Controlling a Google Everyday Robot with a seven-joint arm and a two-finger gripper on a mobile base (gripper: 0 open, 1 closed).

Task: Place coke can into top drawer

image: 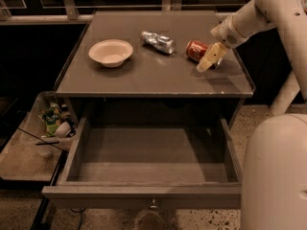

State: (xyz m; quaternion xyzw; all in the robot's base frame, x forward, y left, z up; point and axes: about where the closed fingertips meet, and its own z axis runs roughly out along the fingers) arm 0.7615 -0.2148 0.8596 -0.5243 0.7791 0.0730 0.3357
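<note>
A: Going from the left, what stands on the counter (144, 78)?

B: A pale bowl (111, 52) toward the left; a crinkled silver can (157, 41) lying near the middle at the back; then the coke can (195, 50) toward the right, well apart from the bowl and near the silver can.

A: How does the coke can lie?

B: On its side, not upright; its long axis seems to run roughly left to right, a little slanted; I would judge it free to roll toward the front or the back.

A: And the hand (207, 61)?

B: Just beside the coke can, on its right and slightly nearer the counter's front edge; the 1 arm (249, 18) slopes down to it from the upper right; so the can lies to the left of the hand and a touch behind it. The hand is released, not clenched; whether it touches the can, I cannot tell.

A: Where must the can go?

B: Into the top drawer (144, 195), pulled out below the counter's front edge, its knob (153, 205) facing us; I judge the can not yet lifted, and the carry will run forward and down, to the left of where the hand hangs now.
</note>
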